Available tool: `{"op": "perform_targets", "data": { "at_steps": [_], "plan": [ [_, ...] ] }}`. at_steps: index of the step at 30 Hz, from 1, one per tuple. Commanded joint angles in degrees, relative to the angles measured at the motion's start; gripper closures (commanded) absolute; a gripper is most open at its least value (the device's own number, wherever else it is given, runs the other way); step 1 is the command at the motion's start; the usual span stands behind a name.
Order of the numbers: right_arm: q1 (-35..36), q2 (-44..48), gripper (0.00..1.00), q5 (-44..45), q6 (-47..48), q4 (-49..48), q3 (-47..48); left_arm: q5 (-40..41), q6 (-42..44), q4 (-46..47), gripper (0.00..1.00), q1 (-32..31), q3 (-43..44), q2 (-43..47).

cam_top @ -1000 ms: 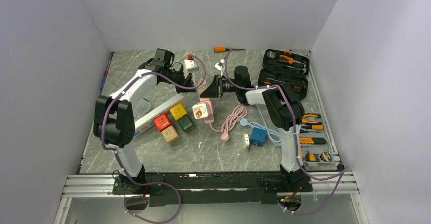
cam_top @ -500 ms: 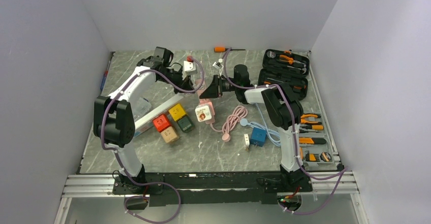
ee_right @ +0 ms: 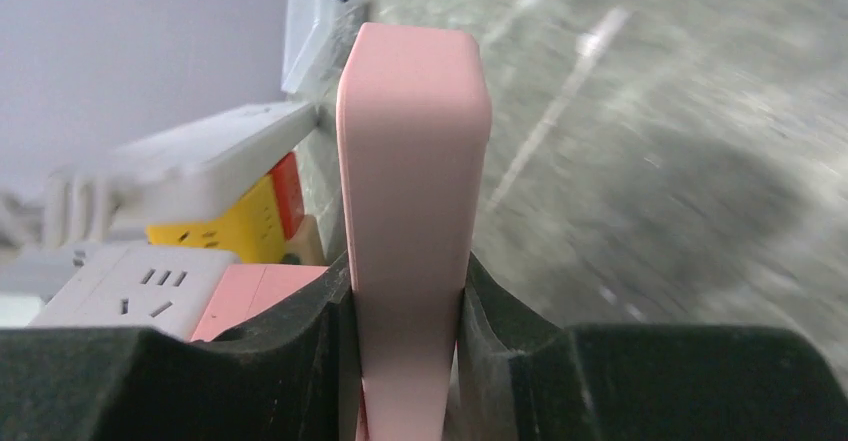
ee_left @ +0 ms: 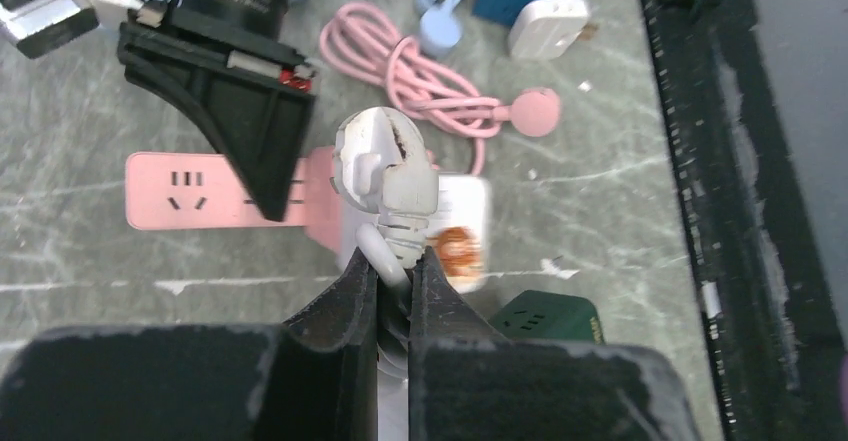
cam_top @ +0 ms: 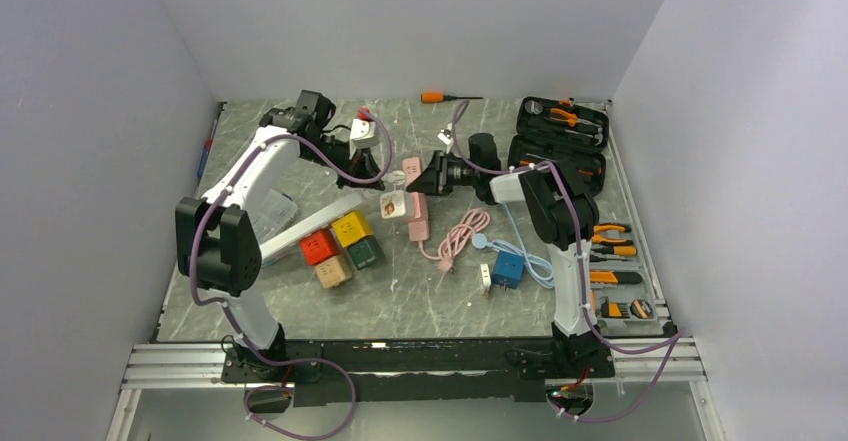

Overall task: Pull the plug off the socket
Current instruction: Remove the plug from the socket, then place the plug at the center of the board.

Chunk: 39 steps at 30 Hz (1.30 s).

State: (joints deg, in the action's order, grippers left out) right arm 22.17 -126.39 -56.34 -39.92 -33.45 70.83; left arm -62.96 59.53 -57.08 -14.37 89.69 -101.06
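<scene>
Tightly: left gripper point(ee_left: 393, 266), plug point(ee_left: 385, 166); right gripper point(ee_right: 408, 286), socket strip point(ee_right: 412, 141).

The left fingers point(ee_left: 345, 311) drew the white plug point(ee_left: 385, 161) leftward; the pink power strip point(ee_left: 190, 189) shifted rightward and down.

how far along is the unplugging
Done: the white plug hangs clear of the pink power strip, apart from its sockets. In hand: left gripper shut on the plug, right gripper clamping the strip. Left: probably just setting both down.
</scene>
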Motion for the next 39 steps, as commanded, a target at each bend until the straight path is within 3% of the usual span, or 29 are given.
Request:
{"op": "perform_targets", "data": {
  "at_steps": [1,5,12,18,24,27,31,34,35,39],
  "plan": [
    [-2.40,-0.23,1.00,7.36,3.56,1.82,-1.69,-12.35,3.58,-6.10,1.00,-0.22,3.79,3.96],
    [-3.15,0.46,1.00,5.54,0.37,-2.97,-2.74,-9.51,0.37,-2.01,1.00,0.06,1.57,4.22],
    [-3.17,3.68,1.00,2.90,-0.28,-6.41,-5.12,2.21,-15.87,22.39,1.00,3.48,-6.29,3.46],
    [-3.04,7.62,1.00,2.82,0.33,-7.31,-9.71,11.82,-23.69,30.45,1.00,4.66,-4.39,-1.98],
    [-2.85,11.91,1.00,4.02,0.75,-6.90,-13.23,26.23,-28.43,35.55,0.98,1.83,-4.51,-6.74],
    [-2.41,14.02,1.00,5.43,2.49,-4.21,-13.75,27.38,-28.29,35.21,0.85,0.19,-5.17,-8.86],
    [-2.27,16.27,1.00,6.59,4.09,-1.28,-13.87,28.16,-27.05,32.16,0.52,-1.45,-3.79,-10.75],
    [-2.22,17.87,1.00,7.35,5.38,0.81,-13.68,28.29,-27.61,31.62,0.12,-1.45,-3.19,-10.44],
    [-2.17,18.44,1.00,7.76,6.09,1.91,-13.48,28.35,-27.72,31.53,0.04,-1.45,-2.98,-9.88],
    [-1.47,20.85,1.00,10.39,10.10,8.78,-11.40,28.37,-27.89,30.28,0.00,-0.58,-1.49,-6.16]
  ]
}}
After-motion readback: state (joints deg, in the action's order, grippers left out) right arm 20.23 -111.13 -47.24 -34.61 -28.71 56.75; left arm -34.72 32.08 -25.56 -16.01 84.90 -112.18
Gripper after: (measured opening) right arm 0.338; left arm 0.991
